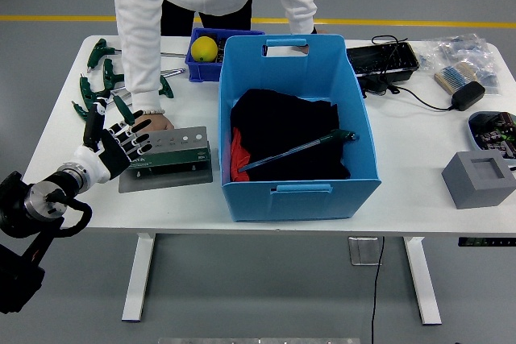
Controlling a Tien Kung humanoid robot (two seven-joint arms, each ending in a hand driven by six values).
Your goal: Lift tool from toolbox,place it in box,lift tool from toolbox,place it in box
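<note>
A green and grey toolbox stand (171, 153) sits on a grey plate left of the big blue box (297, 128). One green-handled tool (300, 149) lies in the box on black cloth. Another green-handled tool (123, 109) stands in the stand's left end. My left hand (119, 142) hovers at that left end with fingers spread, holding nothing. A person's hand (152, 122) rests on the table right behind the stand. My right hand is out of view.
Several green T-handle tools (99, 79) lie at the table's far left. A small blue bin holds a yellow ball (204, 47). On the right are a black tray (383, 62), cables, an adapter (468, 94) and a grey block (479, 179).
</note>
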